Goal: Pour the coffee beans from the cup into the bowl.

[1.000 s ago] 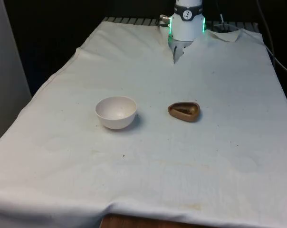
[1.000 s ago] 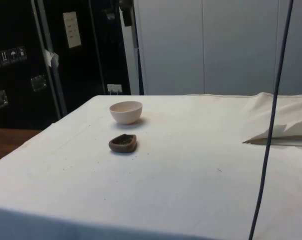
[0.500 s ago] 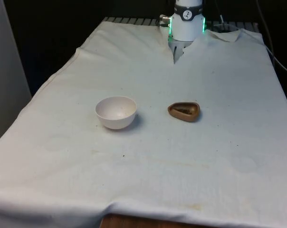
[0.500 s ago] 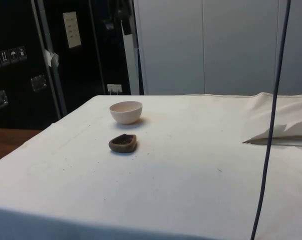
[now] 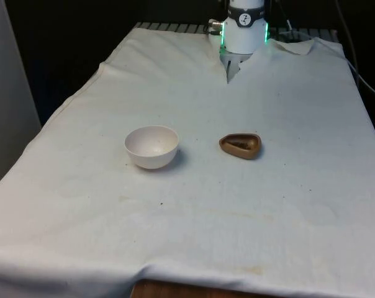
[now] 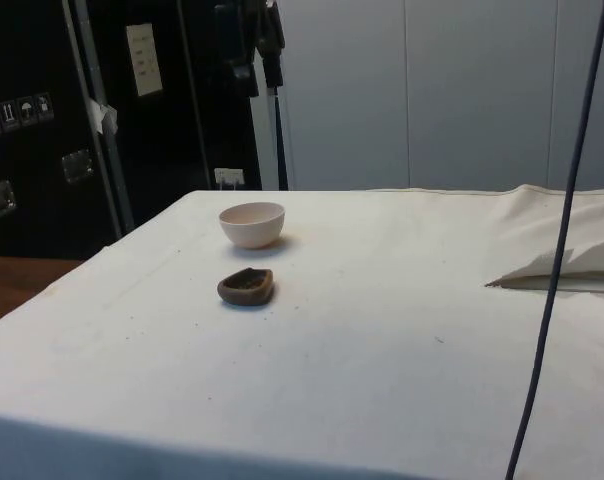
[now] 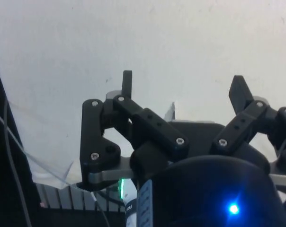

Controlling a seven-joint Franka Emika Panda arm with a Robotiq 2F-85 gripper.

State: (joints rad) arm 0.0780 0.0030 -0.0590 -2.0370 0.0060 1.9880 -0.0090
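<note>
A pale, round bowl (image 5: 151, 146) sat left of centre in the front view, smooth and matte, with thin walls and a rounded base; its inside looked bare. To its right in that frame, well apart from it, lay the cup (image 5: 240, 145): a low brown vessel of teardrop outline, glossy at the rim, with a dark layer of coffee beans (image 5: 239, 144) in its hollow. Both rested upright on the white cloth (image 5: 194, 217), a soft fabric with faint creases and a few small specks.

In the side view the cup (image 6: 246, 286) lay nearer the lower left, the bowl (image 6: 252, 224) just above it in the frame, the cloth (image 6: 382, 330) spreading across the lower half.

In the wrist view the gripper (image 7: 183, 87) showed black, angular linkages studded with screws, its two fingers (image 7: 127, 82) spread wide with nothing between them, over plain white cloth (image 7: 133, 38).
</note>
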